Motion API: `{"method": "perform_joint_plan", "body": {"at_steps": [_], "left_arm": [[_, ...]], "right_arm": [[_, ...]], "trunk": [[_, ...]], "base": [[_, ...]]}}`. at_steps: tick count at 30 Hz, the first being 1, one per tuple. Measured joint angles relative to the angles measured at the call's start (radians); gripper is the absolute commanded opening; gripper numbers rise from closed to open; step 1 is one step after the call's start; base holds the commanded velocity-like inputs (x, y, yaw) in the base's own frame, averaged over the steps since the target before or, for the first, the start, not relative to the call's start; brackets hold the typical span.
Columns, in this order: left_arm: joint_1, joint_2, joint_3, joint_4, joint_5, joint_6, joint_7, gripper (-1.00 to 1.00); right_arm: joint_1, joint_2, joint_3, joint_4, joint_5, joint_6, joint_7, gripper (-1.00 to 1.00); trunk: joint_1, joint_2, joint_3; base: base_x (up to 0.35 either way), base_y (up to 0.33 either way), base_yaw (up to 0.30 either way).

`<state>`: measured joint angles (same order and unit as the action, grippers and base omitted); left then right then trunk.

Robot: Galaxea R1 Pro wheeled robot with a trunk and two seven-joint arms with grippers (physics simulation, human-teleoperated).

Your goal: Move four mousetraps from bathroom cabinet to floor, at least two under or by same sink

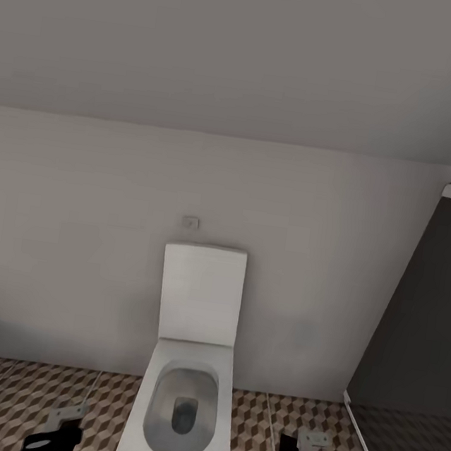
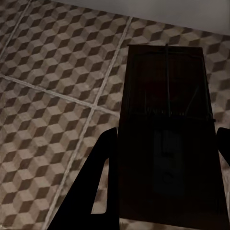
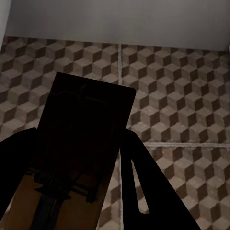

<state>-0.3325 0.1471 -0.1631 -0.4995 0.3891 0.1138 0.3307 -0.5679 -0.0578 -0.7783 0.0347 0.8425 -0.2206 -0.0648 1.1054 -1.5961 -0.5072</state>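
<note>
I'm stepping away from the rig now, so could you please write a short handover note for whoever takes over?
Left gripper: jaws shut on a mousetrap, held above the bathroom floor.
Right gripper: jaws shut on a second mousetrap, also above the tiles.
The robot faces the toilet at the wall, with both arms low on either side of it.
Done: two traps picked up and carried here.
Left: set both on the tiles, at least two under or beside one sink, then fetch the remaining traps.
</note>
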Motion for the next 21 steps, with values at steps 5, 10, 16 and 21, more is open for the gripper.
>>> {"method": "perform_joint_plan", "body": {"at_steps": [5, 10, 16, 21], "left_arm": [[0.000, -0.002, 0.000, 0.000, 0.002, -0.004, 0.024, -1.00], [0.000, -0.001, 0.000, 0.000, 0.003, -0.004, 0.026, -1.00], [0.000, -0.003, 0.000, 0.000, 0.003, -0.005, 0.025, -1.00], [0.000, -0.005, 0.000, 0.000, 0.002, -0.005, 0.023, -1.00]], "right_arm": [[0.000, 0.000, 0.000, 0.000, -0.001, -0.001, 0.000, -1.00], [0.000, 0.000, 0.000, 0.000, -0.001, -0.001, 0.000, -1.00], [0.000, 0.000, 0.000, 0.000, -0.001, -0.001, 0.000, -1.00], [0.000, 0.000, 0.000, 0.000, 0.000, -0.001, 0.001, -1.00]], "trunk": [[0.019, -0.035, -0.016], [0.038, -0.070, -0.031], [0.061, -0.112, -0.050], [0.081, -0.147, -0.066]], "base": [[0.000, 0.000, 0.000], [0.000, 0.000, 0.000], [0.000, 0.000, 0.000], [0.000, 0.000, 0.000]]}}
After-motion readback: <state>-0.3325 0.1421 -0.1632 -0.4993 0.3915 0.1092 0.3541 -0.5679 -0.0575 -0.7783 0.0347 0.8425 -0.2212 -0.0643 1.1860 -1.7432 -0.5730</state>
